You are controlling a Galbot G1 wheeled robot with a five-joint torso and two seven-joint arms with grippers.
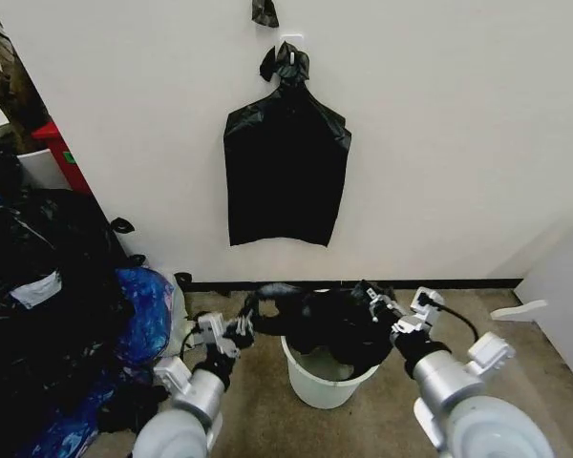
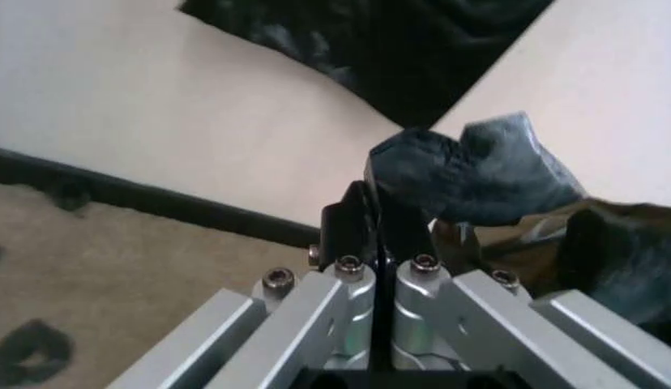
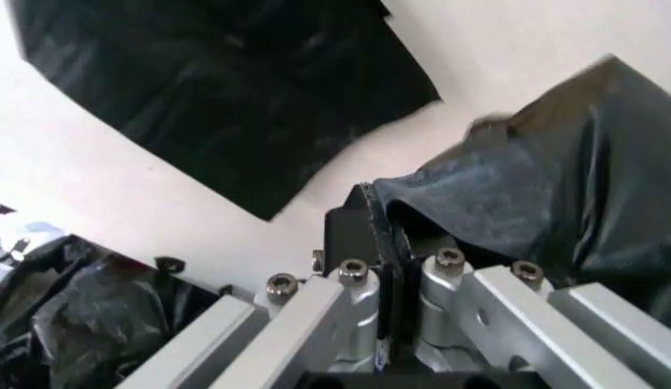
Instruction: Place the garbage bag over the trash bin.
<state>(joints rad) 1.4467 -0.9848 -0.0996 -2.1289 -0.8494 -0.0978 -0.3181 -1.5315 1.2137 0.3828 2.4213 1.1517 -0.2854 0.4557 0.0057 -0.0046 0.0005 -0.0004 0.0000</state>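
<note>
**Bag stretched over bin mouth, both tools clamped**

Left tool [image 1: 241, 329] is closed on the garbage bag [image 1: 329, 320] edge at 9 o'clock of the trash bin [image 1: 325, 382]; right tool [image 1: 380, 303] pinches the opposite edge at 3 o'clock. Held apart, apparently to spread the opening. Bag sits bunched over the rim, not yet seated.

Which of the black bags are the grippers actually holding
The garbage bag stretched over the trash bin, pinched by left gripper and right gripper; others hang or lie piled.
</note>
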